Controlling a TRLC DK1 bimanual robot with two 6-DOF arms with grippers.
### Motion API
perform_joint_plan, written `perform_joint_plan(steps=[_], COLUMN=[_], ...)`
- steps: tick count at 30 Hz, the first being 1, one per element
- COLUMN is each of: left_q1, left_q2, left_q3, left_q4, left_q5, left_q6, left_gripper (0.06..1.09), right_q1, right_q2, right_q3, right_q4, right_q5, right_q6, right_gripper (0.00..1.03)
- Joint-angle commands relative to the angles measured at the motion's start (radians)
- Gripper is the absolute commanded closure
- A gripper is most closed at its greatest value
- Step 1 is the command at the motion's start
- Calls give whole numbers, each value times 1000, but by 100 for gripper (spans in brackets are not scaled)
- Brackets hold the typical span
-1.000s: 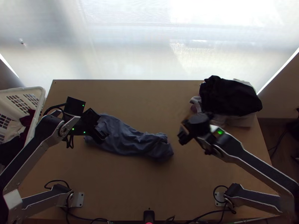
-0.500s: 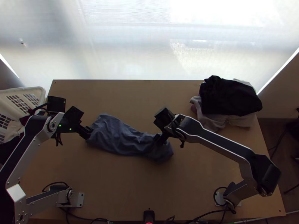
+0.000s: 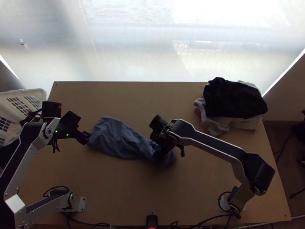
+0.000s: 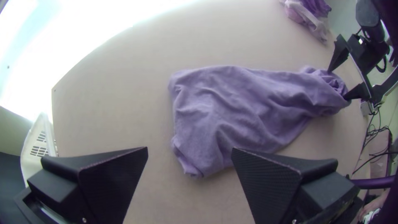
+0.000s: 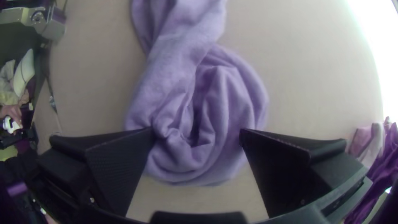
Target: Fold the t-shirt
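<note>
The blue-grey t-shirt (image 3: 120,139) lies bunched lengthwise across the table, wider at its left end and crumpled at its right end. Just off its left end is my left gripper (image 3: 87,138); in the left wrist view the left gripper (image 4: 190,151) stands open, with the shirt (image 4: 236,108) beyond its fingers. My right gripper (image 3: 159,157) is over the crumpled right end and covers part of it. In the right wrist view the right gripper (image 5: 198,132) is open, its fingers on either side of the gathered cloth (image 5: 207,103).
Black and light garments (image 3: 234,100) lie piled at the table's far right corner. A white basket (image 3: 42,93) holding clothes stands at the left edge. Bare wood (image 3: 152,101) lies beyond the shirt.
The left gripper has moved left, off the shirt's left end. The right arm has swung left from the bare table to the shirt's right end. The shirt lies nearly as before.
</note>
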Motion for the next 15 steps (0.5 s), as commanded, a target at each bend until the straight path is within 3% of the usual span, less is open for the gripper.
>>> perform_joint_plan(steps=[1, 2, 7, 8, 15], left_q1=[19, 20, 20, 20, -21], left_q2=[-16, -18, -24, -24, -36], left_q3=[-7, -5, -5, -4, -11], left_q4=[-9, -9, -7, -6, -6], left_q5=[-2, -3, -11, -14, -16], left_q6=[16, 16, 15, 15, -11], left_gripper=[11, 11, 11, 11, 11], right_q1=[34, 37, 48, 46, 60], right_q2=[27, 25, 9, 5, -183], right_q3=[2, 5, 22, 22, 186], right_q4=[-75, -78, -89, -92, -198], right_q5=[-93, -101, -139, -139, -139], right_q6=[-5, -8, -36, -43, -174], right_gripper=[16, 22, 95, 100, 100])
